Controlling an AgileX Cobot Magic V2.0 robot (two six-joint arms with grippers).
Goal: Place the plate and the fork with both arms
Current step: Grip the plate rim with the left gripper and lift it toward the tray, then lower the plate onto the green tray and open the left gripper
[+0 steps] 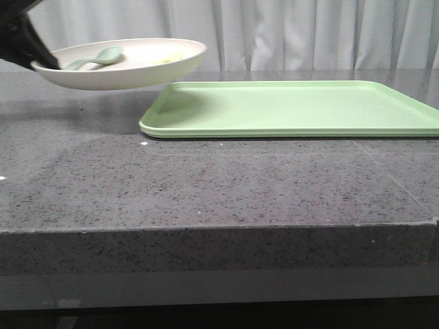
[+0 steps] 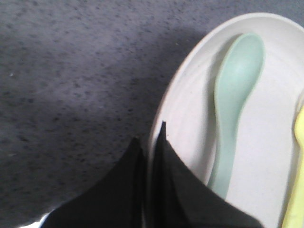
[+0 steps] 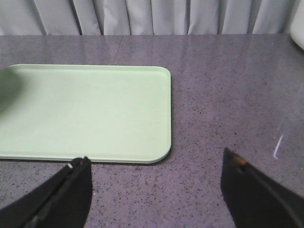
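The cream-white plate (image 1: 130, 65) hangs tilted in the air at the far left, just left of the tray. My left gripper (image 1: 42, 60) is shut on its rim; in the left wrist view the black fingers (image 2: 178, 180) pinch the plate's (image 2: 275, 142) edge. A pale green spoon (image 2: 232, 104) lies in the plate, and beside it a strip of the yellow fork (image 2: 297, 190) shows at the frame's edge. The fork (image 1: 168, 59) is only a faint yellow patch in the front view. My right gripper (image 3: 154, 164) stands open over bare tabletop near the tray's corner, holding nothing.
A large light-green rectangular tray (image 1: 295, 108) lies flat on the dark speckled stone table (image 1: 206, 185), from the middle to the right. The same tray (image 3: 85, 111) fills the left part of the right wrist view. White curtains hang behind the table.
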